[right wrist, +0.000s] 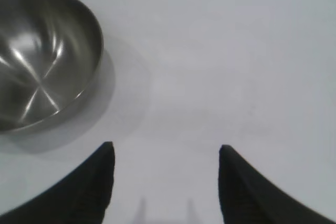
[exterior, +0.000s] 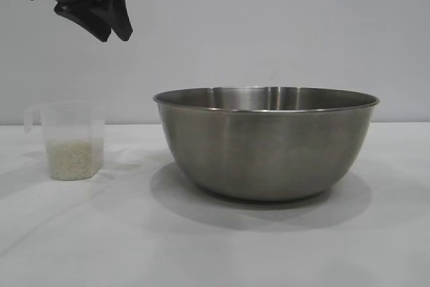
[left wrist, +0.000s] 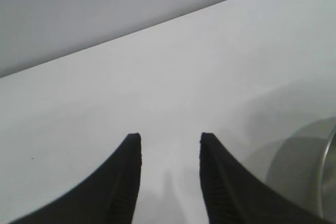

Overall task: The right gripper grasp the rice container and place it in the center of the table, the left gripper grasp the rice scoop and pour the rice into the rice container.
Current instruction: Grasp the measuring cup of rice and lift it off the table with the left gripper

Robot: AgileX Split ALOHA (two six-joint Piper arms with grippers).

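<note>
Exterior view, table (exterior: 215, 247): white cloth surface bearing all items.
Rice container (exterior: 266, 142): steel bowl standing upright on the table at the middle, empty inside.
Rice scoop (exterior: 70, 140): clear cup standing upright, left of the bowl and apart from it, handle turned away from the bowl.
Rice (exterior: 72, 158): white grains filling the scoop's lower part.
Left gripper (left wrist: 170, 140): raised above the scoop, left of the bowl; fingers parted, holding nothing.
Right gripper (right wrist: 165, 150): clear of the bowl, over bare cloth; fingers spread wide, holding nothing.

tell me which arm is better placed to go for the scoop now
Left. The left gripper hangs open above the rice scoop; the right gripper, also open, is clear of the rice container.
</note>
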